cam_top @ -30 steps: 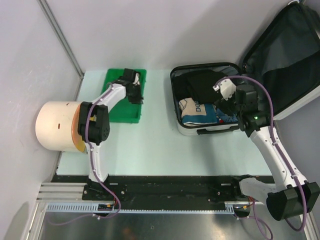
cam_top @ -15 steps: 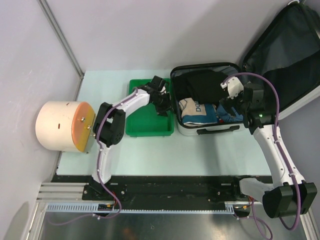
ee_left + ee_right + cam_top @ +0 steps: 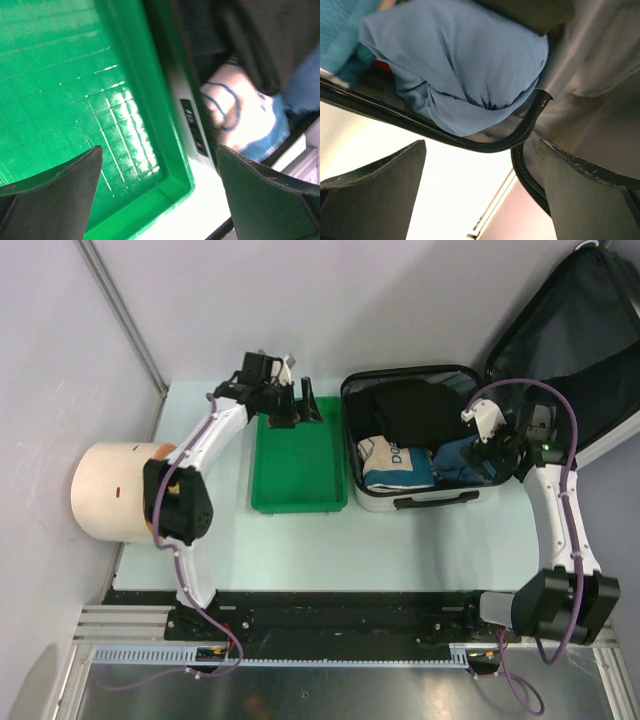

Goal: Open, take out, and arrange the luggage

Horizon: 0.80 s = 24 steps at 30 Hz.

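The luggage (image 3: 380,502) lies open at the counter's (image 3: 300,550) far right, clothes inside. The green tray (image 3: 300,465), dragged over from the left, now sits against its left wall. The left gripper (image 3: 297,408) has released it, jaws spread. The right gripper (image 3: 490,455), jaws spread, hovers by the blue cloth (image 3: 455,460), so unpacking can likely begin.

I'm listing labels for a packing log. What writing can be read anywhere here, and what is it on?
"DO": dark letters on the white-and-blue folded garment inside the luggage; the rest is hidden by the fold.
Small black label on the luggage rim, left wrist view: too blurred to read.
No other text is visible.
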Each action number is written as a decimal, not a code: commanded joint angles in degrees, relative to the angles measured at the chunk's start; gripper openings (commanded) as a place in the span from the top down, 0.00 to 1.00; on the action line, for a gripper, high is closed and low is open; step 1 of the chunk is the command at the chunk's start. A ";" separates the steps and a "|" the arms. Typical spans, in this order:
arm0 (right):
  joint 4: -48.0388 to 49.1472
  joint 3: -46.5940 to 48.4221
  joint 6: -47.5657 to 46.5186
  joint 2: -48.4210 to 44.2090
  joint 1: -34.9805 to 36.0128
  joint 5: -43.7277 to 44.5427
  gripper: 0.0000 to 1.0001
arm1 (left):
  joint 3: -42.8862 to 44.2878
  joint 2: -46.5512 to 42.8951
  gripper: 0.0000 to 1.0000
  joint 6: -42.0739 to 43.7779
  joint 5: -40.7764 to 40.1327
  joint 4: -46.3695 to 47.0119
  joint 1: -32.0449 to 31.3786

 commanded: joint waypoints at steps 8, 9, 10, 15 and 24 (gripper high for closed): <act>5.69 2.84 -3.92 12.06 -1.26 -1.91 0.07 | -5.82 -14.15 0.00 14.44 15.00 2.49 2.53; 6.49 2.84 -4.26 13.82 -0.73 -1.11 0.12 | -5.64 -14.50 0.00 14.26 15.44 2.67 3.40; 7.46 2.84 -4.44 14.79 -0.64 -0.41 0.15 | -5.20 -14.59 0.00 14.18 15.71 2.84 3.84; 7.39 3.10 -6.55 16.65 -0.55 0.92 0.36 | -2.39 -16.17 0.00 17.42 13.69 4.60 6.04; 3.60 5.82 -1.66 12.44 -0.90 -2.59 1.00 | 6.57 -14.77 0.00 22.17 18.77 7.59 8.50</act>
